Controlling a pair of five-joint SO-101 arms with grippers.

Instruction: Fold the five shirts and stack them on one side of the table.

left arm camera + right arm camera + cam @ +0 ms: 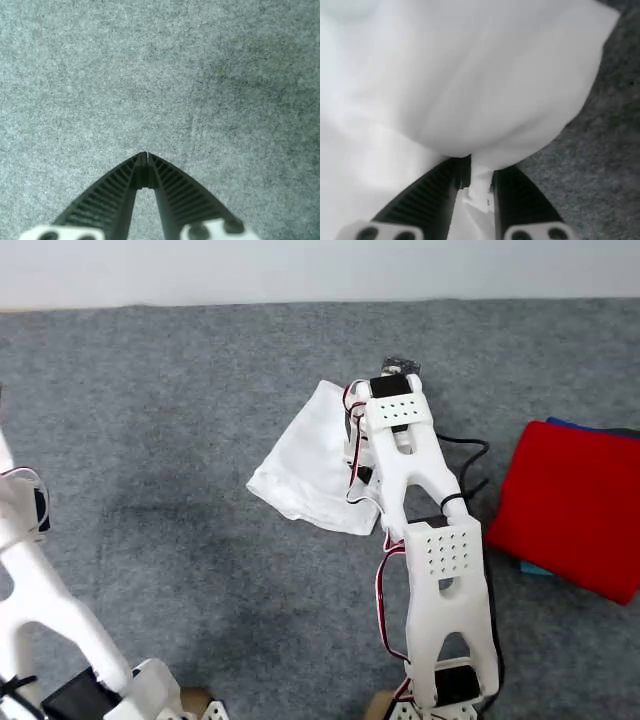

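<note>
The left gripper (148,156) hangs closed and empty above bare grey tabletop (225,75). Farther out, the right gripper (477,172) pinches a fold of the white shirt (445,90), which lies rumpled mid-table. The cloth looks light and limp, so it will likely sag; a corner or hem seems the best hold. A folded red shirt (575,500) sits well apart at the right.

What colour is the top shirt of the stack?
The top shirt is red; the high view shows it best.
</note>
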